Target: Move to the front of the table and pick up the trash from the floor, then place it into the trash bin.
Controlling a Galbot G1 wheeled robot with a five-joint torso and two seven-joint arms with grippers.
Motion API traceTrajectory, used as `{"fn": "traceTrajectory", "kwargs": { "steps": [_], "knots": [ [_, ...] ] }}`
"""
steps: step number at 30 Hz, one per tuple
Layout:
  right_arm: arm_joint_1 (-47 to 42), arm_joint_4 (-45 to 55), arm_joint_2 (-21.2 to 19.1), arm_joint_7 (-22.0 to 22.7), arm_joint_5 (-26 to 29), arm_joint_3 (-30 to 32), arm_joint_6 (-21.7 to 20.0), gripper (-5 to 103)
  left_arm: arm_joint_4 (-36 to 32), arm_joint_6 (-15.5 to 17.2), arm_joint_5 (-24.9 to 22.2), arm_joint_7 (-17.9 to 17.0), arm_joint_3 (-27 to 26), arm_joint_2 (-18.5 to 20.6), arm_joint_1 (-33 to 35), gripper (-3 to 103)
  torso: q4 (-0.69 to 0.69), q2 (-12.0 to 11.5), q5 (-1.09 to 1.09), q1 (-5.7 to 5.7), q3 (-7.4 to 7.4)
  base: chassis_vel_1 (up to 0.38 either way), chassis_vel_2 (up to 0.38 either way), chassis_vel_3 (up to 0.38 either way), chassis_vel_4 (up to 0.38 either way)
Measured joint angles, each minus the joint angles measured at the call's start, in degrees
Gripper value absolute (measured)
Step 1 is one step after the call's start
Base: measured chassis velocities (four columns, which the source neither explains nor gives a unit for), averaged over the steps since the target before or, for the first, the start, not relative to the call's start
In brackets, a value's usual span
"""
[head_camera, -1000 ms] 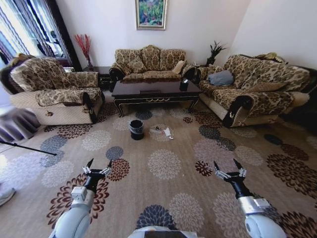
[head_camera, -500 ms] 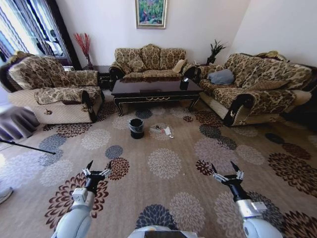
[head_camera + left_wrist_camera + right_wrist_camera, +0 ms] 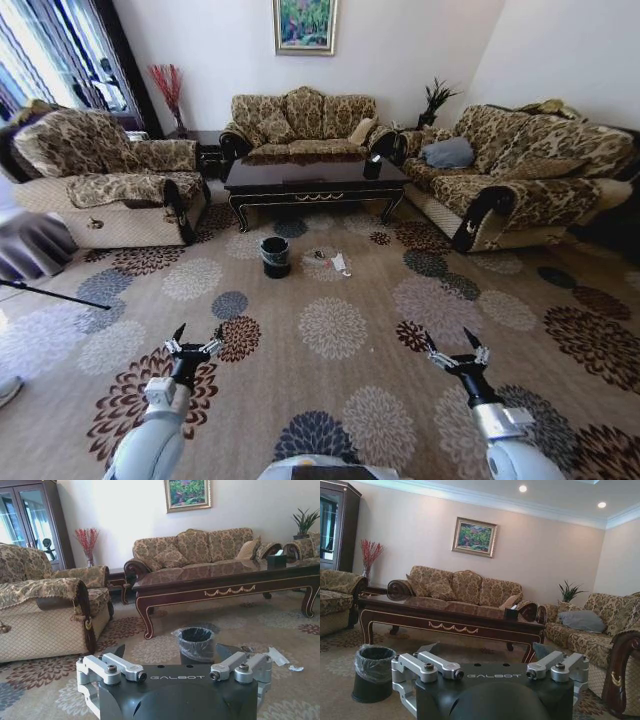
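The dark glossy table (image 3: 315, 180) stands across the room before the middle sofa. On the patterned floor (image 3: 330, 395) in front of it sits the black trash bin (image 3: 275, 256) with its plastic liner. The trash (image 3: 335, 264), small white scraps, lies just right of the bin. My left gripper (image 3: 198, 332) and right gripper (image 3: 449, 338) hang open and empty over the carpet, well short of the bin. In the left wrist view the open gripper (image 3: 172, 652) faces the bin (image 3: 196, 642), the table (image 3: 225, 582) and white scraps (image 3: 277, 656). In the right wrist view the open gripper (image 3: 485, 650) has the bin (image 3: 372, 672) and the table (image 3: 450, 612) beyond it.
An armchair (image 3: 100, 180) stands at the left, a sofa (image 3: 305, 125) behind the table and another sofa (image 3: 510, 175) at the right. A black tissue box (image 3: 372, 168) rests on the table. A thin dark rod (image 3: 50, 295) lies at the left edge. Open carpet stretches between me and the bin.
The whole head picture has shifted slightly, so the camera has moved. My right arm sits a little lower in the picture. Both grippers remain open.
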Motion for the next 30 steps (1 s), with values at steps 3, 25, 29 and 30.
{"fn": "traceTrajectory", "kwargs": {
  "steps": [3,25,29,30],
  "knots": [
    [-0.3,-0.25,0.59,-0.29,-0.4,-0.66,0.39,100,0.18,0.01,-0.26,-0.06,-0.58,-0.76,0.18,100,-0.01,-1.08,0.0,-0.45,-0.61,0.0,0.0,0.0,0.0],
    [-1.12,-3.63,4.11,-1.82,-1.32,-4.49,2.22,100,1.31,-0.23,0.38,0.19,-0.72,-3.93,3.78,100,0.0,-6.85,0.0,-2.95,-3.9,0.0,0.0,0.0,0.0],
    [-1.12,-2.88,3.98,-1.82,-1.43,-4.55,2.22,100,1.05,-1.02,0.44,0.6,-0.76,-2.9,5.34,100,0.0,-7.86,0.0,-3.39,-4.46,0.0,0.0,0.0,0.0],
    [-1.12,-2.67,3.94,-1.82,-1.59,-4.57,2.22,100,1.03,-1.27,0.6,0.65,-0.87,-2.6,5.56,100,0.0,-8.06,0.01,-3.48,-4.57,0.0,0.0,0.0,0.0]
  ]
}}
